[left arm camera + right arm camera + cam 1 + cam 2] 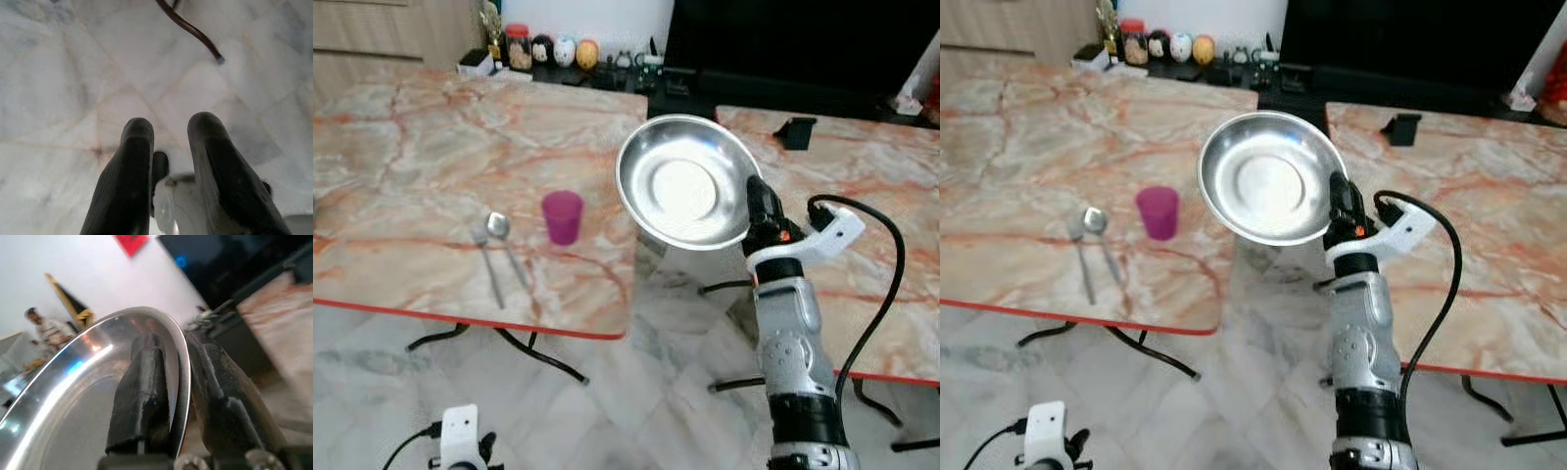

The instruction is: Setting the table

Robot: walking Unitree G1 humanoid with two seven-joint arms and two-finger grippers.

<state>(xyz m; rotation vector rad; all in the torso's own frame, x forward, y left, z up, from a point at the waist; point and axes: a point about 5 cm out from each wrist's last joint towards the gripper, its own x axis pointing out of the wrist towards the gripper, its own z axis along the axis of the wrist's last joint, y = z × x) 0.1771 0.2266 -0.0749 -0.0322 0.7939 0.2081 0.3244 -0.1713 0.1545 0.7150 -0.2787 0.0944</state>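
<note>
Right gripper (756, 201) raised, fingers (142, 382) pinching tilted steel plate (680, 181) rim

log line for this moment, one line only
right gripper: shut on round steel plate rim, held tilted in air | left gripper: idle, low | marble table: pink plastic cup, metal fork and spoon

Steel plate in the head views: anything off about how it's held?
Yes. The right gripper pinches the steel plate by its rim, steeply tilted, hanging over the gap between the two tables rather than above either top.
</note>
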